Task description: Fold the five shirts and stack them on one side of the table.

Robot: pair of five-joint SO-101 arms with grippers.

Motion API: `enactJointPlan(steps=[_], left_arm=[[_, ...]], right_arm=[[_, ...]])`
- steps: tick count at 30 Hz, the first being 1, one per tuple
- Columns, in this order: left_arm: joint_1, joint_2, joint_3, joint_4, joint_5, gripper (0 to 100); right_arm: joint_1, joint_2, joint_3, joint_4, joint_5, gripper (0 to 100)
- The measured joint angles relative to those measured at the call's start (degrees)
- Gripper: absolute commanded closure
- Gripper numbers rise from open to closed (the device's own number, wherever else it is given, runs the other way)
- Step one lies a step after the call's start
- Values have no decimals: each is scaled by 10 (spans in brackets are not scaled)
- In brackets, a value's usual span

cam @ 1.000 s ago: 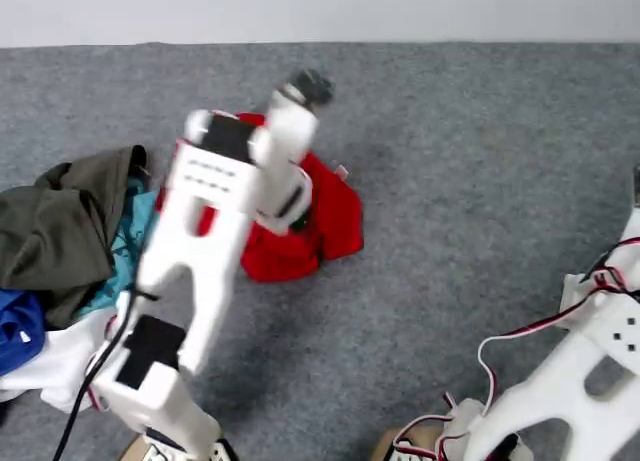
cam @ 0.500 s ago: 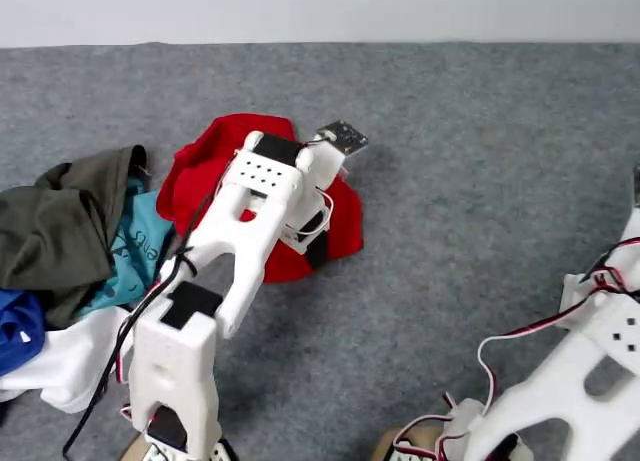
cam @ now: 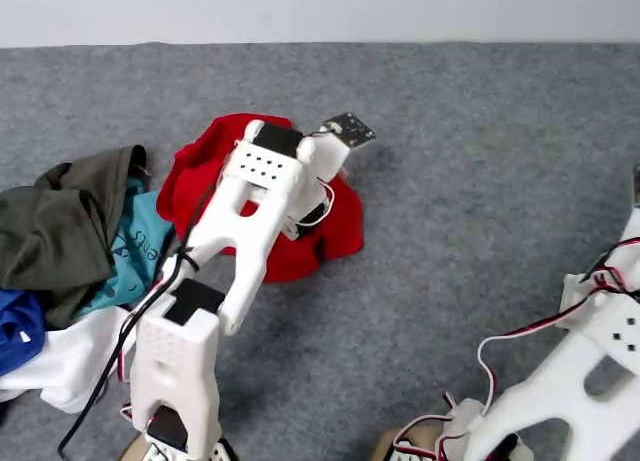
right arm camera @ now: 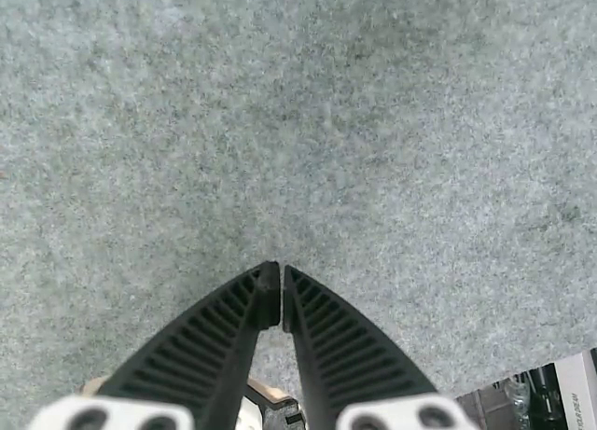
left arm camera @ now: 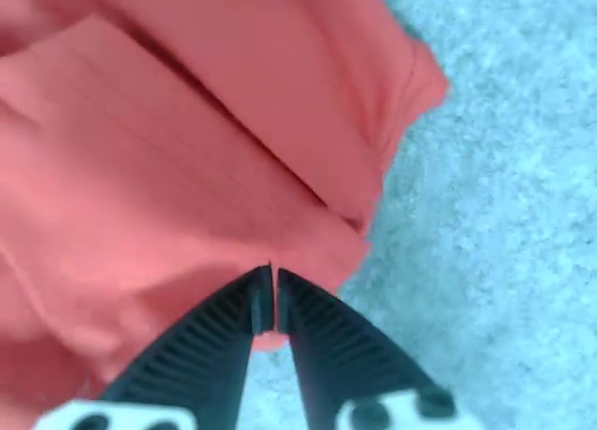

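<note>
Red shirt (left arm camera: 187, 150) touches the left tool's (left arm camera: 273, 285) closed tips.

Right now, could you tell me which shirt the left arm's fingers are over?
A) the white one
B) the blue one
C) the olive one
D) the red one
D: in the left wrist view the left fingers are closed right over the red shirt, and the high view puts that arm above the same shirt.
</note>
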Motion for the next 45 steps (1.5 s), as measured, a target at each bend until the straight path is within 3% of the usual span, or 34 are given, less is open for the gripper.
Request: enactJointPlan(steps=[4,10,15,24,34,45], left_arm=[[-10,-16,0,10,2,983],[2,8,2,11,0,818],[5,47,2,7,1,814],[-1,139,-58,1,11,822],[-11,184,-124,1,25,993],[-11,158,-125,14,18,995]], right_arm=[[0,0,0,0,0,969],[0,0,0,0,0,969],[0,0,0,0,0,969],[0,0,0,1,0,969],[0,0,0,1,0,969],[0,0,0,1,0,970]])
